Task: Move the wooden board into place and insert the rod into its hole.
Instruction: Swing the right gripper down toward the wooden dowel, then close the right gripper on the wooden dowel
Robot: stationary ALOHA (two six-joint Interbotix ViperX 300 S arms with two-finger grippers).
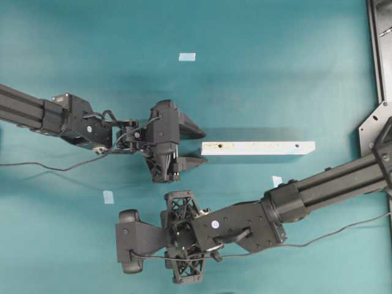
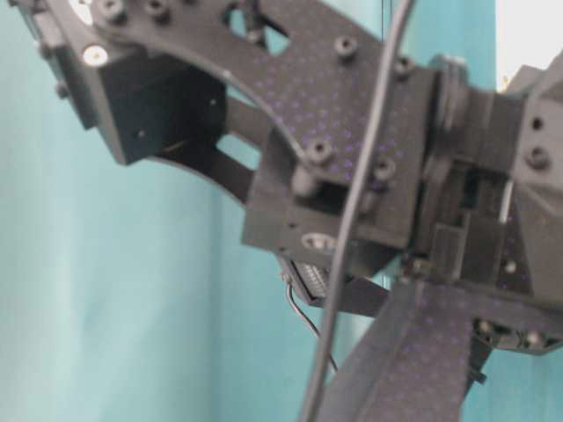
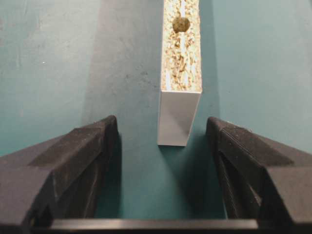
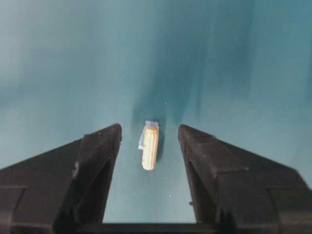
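The overhead view looks straight down on the teal table (image 1: 263,73), taking in both arms and the whole board (image 1: 258,147). The table-level view sits low and so close to an arm (image 2: 352,149) that black, blurred hardware fills most of it. The left wrist view looks forward and down between its gripper's (image 3: 161,139) fingers at the board's near end, shared with the overhead. The right wrist view looks likewise past its gripper (image 4: 149,141) at the rod (image 4: 149,148), which looks small.
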